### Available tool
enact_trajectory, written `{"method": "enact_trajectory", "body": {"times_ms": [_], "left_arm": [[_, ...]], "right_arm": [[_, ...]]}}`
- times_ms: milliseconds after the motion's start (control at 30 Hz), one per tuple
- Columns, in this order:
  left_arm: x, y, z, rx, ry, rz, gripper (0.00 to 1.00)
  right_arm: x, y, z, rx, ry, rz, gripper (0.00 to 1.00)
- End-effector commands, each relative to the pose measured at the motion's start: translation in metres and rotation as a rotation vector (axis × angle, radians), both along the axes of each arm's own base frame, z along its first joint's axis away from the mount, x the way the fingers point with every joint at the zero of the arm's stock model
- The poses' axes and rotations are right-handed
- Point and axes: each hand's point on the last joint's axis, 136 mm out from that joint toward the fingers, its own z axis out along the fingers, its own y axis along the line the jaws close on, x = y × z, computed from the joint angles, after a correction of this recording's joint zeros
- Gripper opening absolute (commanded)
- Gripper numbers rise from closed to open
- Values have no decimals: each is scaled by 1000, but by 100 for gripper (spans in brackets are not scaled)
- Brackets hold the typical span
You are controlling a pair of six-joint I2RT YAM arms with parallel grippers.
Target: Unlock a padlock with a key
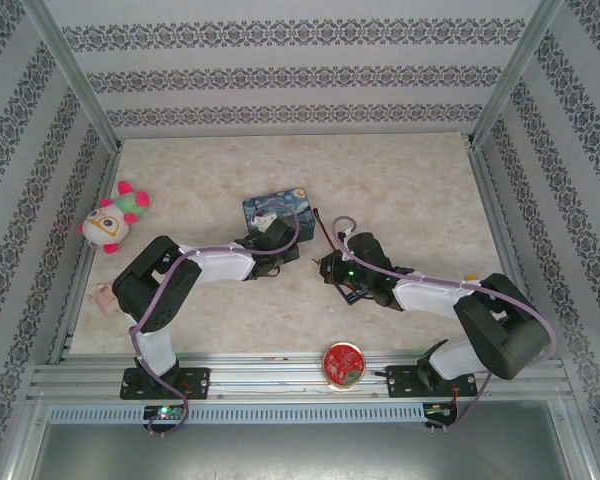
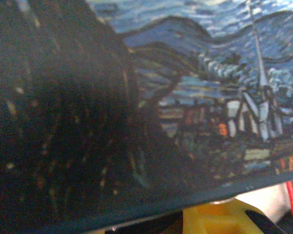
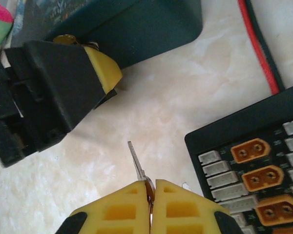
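Key pinched in right gripper, just short of blue tin

Thin grey metal key [image 3: 136, 162], flat and narrow, bare blade slanting up and left toward the blue tin [image 3: 151, 29], bow buried in the seam of the right gripper [image 3: 151, 189]. Clamped on it, two yellow plastic fingers [image 3: 122, 207], moulded with square recesses, pressed flush together. Apart from the tin, with pale marbled table [image 3: 185, 97] between blade tip and wall.

Rectangular tin with rounded corners, smooth dark teal side. In the left wrist view, lid painted with swirling blue night sky, dark cypress, small village and thin white spire.

Against the tin's near wall, left gripper [image 1: 272, 252]: blocky matte black housing ending in a yellow wedge-shaped pad. At that tip, hard against the tin, a small silvery glint and a brass-coloured bit. Too hidden to call it the padlock with any certainty, but those jaws stand a little apart.

Right of the tin, glossy red wire [image 3: 259, 48] in a long curve, and a black board [image 3: 254, 161] with rows of orange-brown and white connectors. Left of the tin, soft plush toy [image 1: 113, 220], white with pink and green. Nearer than the tin, on the ribbed metal rail, round red disc [image 1: 343, 363]
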Motion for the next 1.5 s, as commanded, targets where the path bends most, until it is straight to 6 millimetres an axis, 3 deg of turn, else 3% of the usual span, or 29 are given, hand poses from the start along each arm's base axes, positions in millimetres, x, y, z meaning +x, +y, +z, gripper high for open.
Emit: {"method": "enact_trajectory", "body": {"times_ms": [0, 367, 1467], "left_arm": [[12, -17, 32, -205, -50, 55, 11], [7, -20, 26, -394, 7, 141, 11], [4, -21, 13, -439, 53, 167, 12]], "right_arm": [[7, 6, -1, 6, -38, -39, 0], [15, 24, -15, -49, -121, -101, 0], [27, 46, -15, 30, -190, -104, 0]]}}
